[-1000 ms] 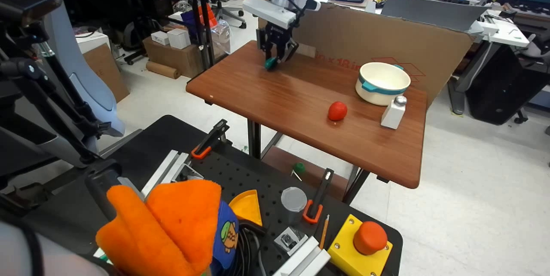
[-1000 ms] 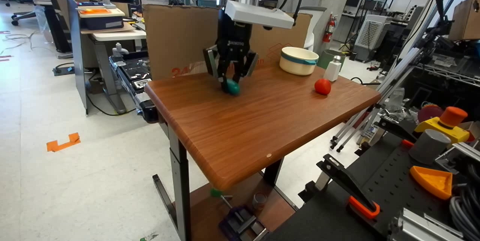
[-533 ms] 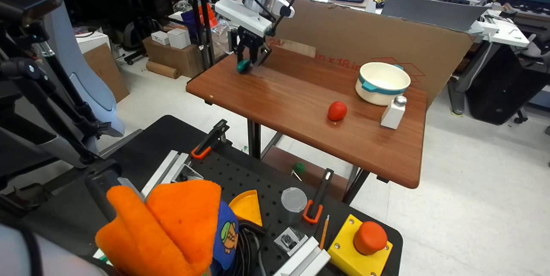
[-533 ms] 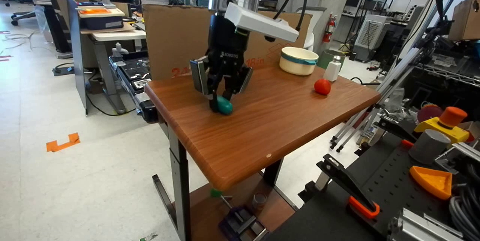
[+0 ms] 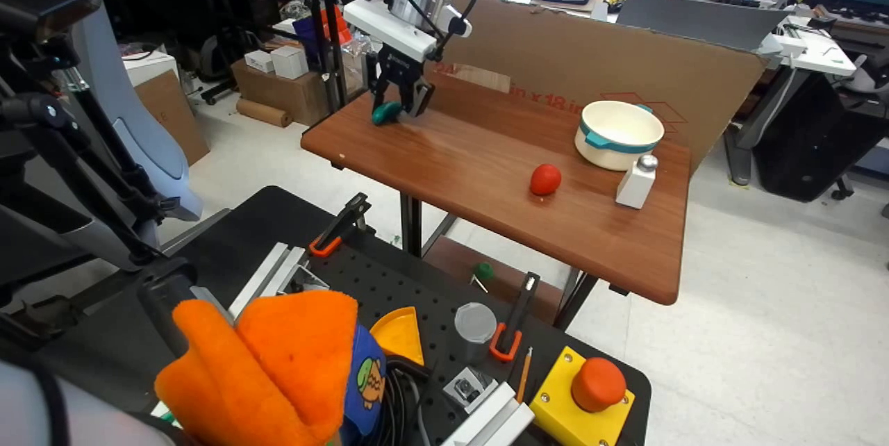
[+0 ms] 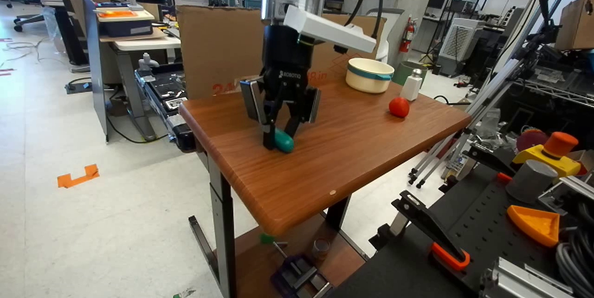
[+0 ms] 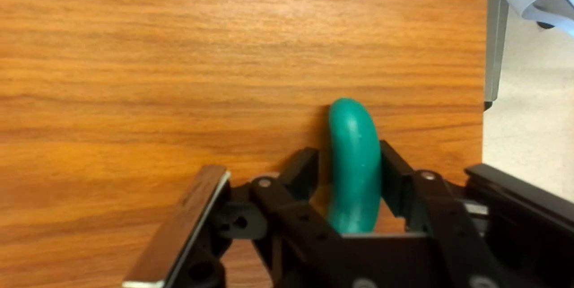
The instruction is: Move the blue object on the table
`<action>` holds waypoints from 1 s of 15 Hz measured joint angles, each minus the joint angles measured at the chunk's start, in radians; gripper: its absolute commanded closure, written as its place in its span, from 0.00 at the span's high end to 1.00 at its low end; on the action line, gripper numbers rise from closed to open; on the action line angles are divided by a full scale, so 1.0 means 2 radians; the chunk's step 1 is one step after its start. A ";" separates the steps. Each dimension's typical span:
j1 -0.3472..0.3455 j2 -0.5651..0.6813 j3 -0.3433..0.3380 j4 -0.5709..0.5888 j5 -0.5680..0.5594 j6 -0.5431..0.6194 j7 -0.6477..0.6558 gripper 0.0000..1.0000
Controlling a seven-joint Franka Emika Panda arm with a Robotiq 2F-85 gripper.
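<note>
The blue object is a teal, rounded, elongated lump [image 5: 386, 112] lying on the reddish-brown table [image 5: 472, 154] near one end. It also shows in an exterior view [image 6: 284, 142] and in the wrist view [image 7: 355, 162], where its lower end is hidden behind the gripper. My gripper [image 5: 396, 111] is low over the table with its fingers on both sides of the lump; it also shows in an exterior view [image 6: 280, 138]. In the wrist view the right finger is against or very close to the lump, and a gap shows between the left finger and the lump.
A small red object [image 5: 545, 180], a cream bowl with a teal band [image 5: 621, 128] and a white shaker [image 5: 637, 182] stand toward the table's far end. A cardboard panel [image 5: 590, 64] rises along one long edge. The table's end edge [image 7: 484, 77] is close to the lump.
My gripper and the teal lump have moved across the table toward its near end and edge. The fingers are now spread wider, and the lump is turned and lies between them.
</note>
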 measured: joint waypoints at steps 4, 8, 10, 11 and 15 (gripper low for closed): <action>0.009 0.000 -0.011 -0.006 -0.011 0.001 0.016 0.99; 0.025 -0.018 -0.038 -0.029 -0.050 0.003 0.055 1.00; 0.025 -0.038 -0.047 -0.045 -0.059 0.004 0.065 1.00; 0.024 -0.051 -0.052 -0.052 -0.059 0.003 0.067 1.00; 0.012 -0.128 -0.054 -0.079 -0.052 -0.021 0.070 1.00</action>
